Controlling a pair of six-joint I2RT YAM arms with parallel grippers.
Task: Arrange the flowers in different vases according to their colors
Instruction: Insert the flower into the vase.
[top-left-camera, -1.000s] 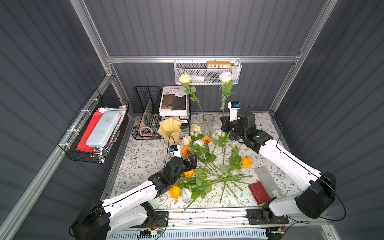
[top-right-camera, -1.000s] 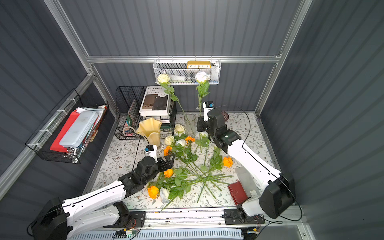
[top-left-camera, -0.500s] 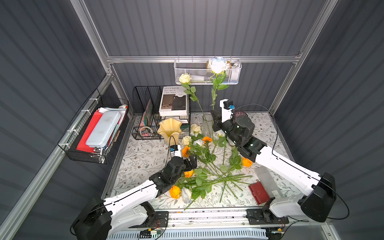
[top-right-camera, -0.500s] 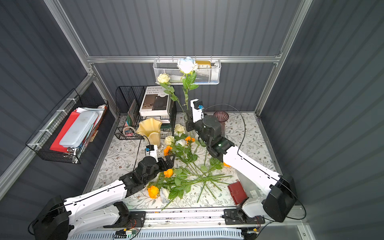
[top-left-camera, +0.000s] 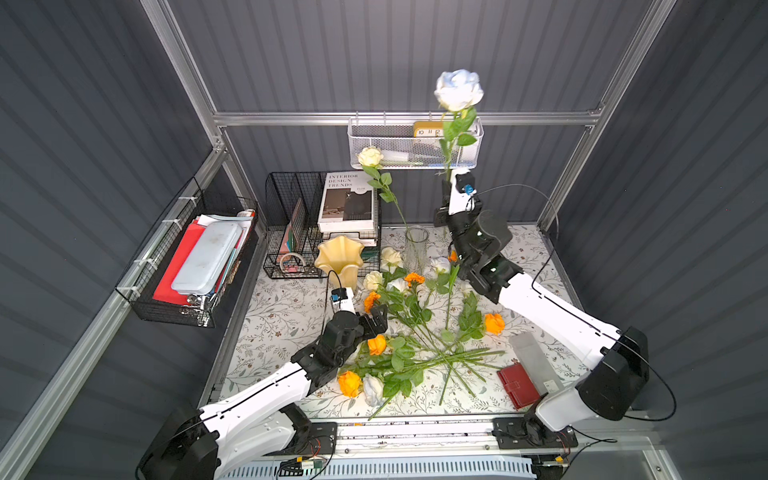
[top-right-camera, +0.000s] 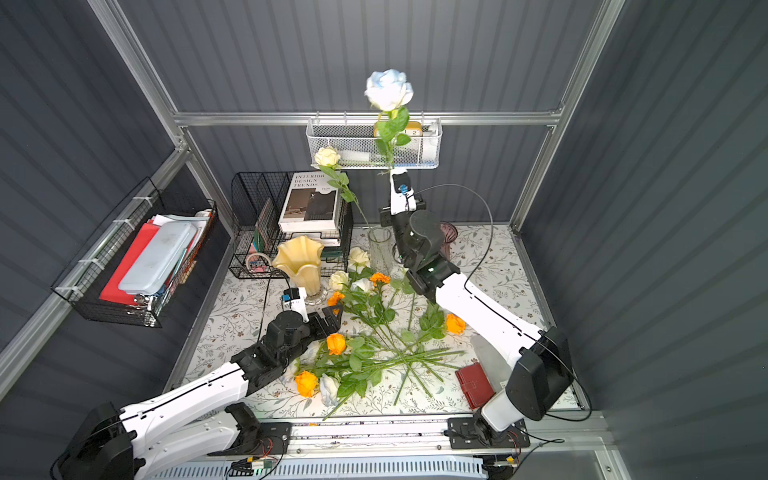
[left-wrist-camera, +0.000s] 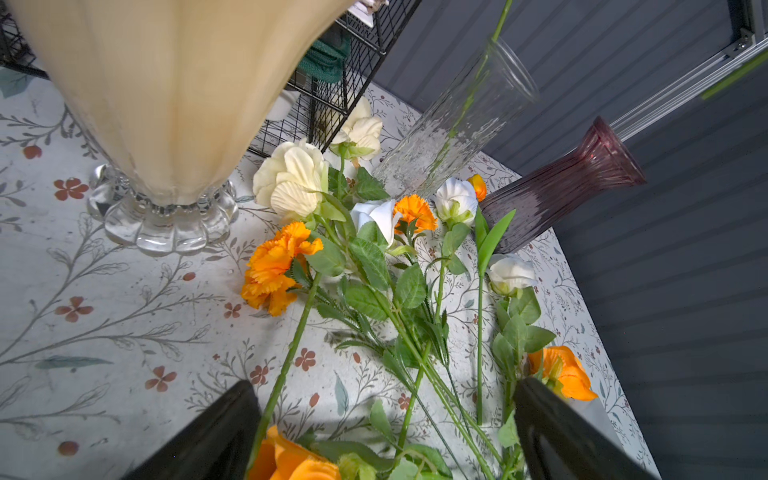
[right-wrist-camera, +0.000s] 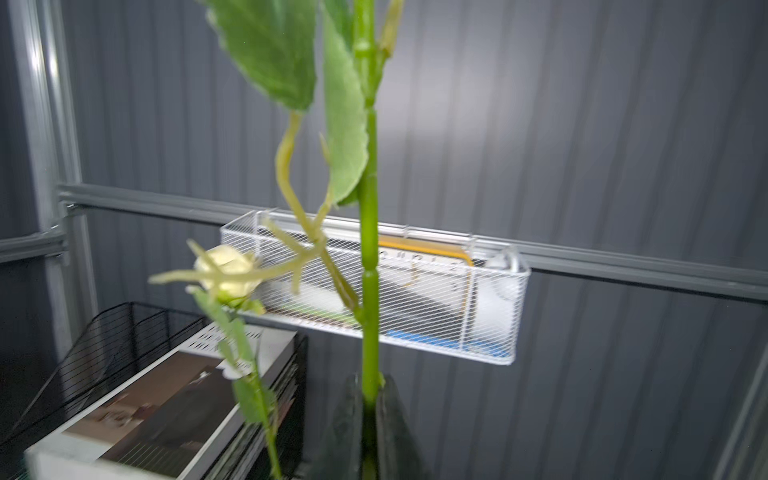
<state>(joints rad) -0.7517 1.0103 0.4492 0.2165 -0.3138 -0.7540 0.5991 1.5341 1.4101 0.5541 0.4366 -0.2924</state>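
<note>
Pinching the green stem of a white rose (top-left-camera: 458, 89) tight in the right gripper (right-wrist-camera: 368, 390), holding it upright, high over the back of the table. Spreading the left gripper (left-wrist-camera: 384, 388) wide, gripping nothing, hovering low over loose flowers (top-left-camera: 415, 332) lying on the tablecloth (top-left-camera: 282, 316). Noting yellow vase (top-left-camera: 340, 257), clear vase (top-left-camera: 416, 245) holding one cream rose (top-left-camera: 370, 157), purple vase (top-right-camera: 449, 235) standing behind the pile.

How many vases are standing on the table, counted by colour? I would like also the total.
Pale yellow vase: 1
Clear glass vase: 1
Purple glass vase: 1
Total: 3
</note>
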